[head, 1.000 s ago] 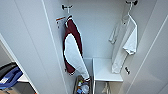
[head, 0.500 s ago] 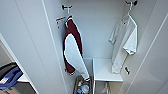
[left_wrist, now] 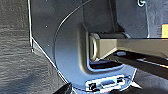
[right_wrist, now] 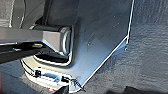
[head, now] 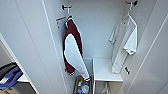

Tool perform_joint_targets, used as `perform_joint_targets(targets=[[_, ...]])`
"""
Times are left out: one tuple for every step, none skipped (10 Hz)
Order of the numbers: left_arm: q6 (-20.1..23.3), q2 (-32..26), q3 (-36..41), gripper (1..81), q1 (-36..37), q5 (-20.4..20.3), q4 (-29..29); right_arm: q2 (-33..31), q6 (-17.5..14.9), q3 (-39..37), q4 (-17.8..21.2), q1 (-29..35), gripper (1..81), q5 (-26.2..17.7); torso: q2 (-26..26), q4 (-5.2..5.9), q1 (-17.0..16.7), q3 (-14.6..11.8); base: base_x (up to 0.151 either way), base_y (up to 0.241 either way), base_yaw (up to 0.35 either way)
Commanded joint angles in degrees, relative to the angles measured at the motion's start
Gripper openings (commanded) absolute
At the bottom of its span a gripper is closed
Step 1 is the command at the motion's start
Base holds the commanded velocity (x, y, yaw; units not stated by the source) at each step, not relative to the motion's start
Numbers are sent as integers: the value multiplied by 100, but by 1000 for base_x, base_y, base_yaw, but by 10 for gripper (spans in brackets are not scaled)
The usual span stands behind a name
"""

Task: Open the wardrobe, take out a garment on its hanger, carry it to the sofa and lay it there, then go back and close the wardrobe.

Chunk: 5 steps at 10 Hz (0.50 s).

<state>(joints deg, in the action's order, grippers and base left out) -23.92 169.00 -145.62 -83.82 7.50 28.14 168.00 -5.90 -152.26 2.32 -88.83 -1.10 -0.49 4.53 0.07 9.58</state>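
Our right gripper is open, though whether it is empty we cannot tell, nor can we tell the left one's state, while ahead we see the tall white wardrobe (head: 30, 45) standing open, the thin white short-sleeved T-shirt (head: 125, 45) hanging inside at right on its slim white hanger (head: 129, 11), well apart from the dark red top (head: 72, 47).

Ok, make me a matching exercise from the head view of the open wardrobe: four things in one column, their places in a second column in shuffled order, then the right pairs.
Things
1. white T-shirt
2. dark red top
3. white shelf
4. blue sofa

Places
A. low in the wardrobe, under the hem of the right-hand garment
B. hanging from the hook at the upper right
C. outside the wardrobe, past the left door's edge
D. hanging on the left side of the wardrobe's interior

Pairs: 1-B, 2-D, 3-A, 4-C
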Motion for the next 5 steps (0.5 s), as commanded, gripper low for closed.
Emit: perform_joint_targets(targets=[[98, 425, -749, 811, 389, 296, 148, 122, -640, 119, 779, 335, 811, -374, 0, 0, 0, 0, 0, 0, 0], [159, 477, -775, 811, 397, 253, 314, 192, -641, -20, 736, 378, 811, -373, 0, 0, 0, 0, 0, 0, 0], [159, 469, -775, 811, 388, -38, 403, 298, -614, -198, 744, 440, 811, -382, 0, 0, 0, 0, 0, 0, 0], [160, 416, -775, 811, 388, -327, 404, 481, -640, -442, 744, 423, 811, -382, 0, 0, 0, 0, 0, 0, 0], [168, 407, -775, 811, 388, -337, 403, 562, -640, -584, 753, 379, 811, -303, 0, 0, 0, 0, 0, 0, 0]])
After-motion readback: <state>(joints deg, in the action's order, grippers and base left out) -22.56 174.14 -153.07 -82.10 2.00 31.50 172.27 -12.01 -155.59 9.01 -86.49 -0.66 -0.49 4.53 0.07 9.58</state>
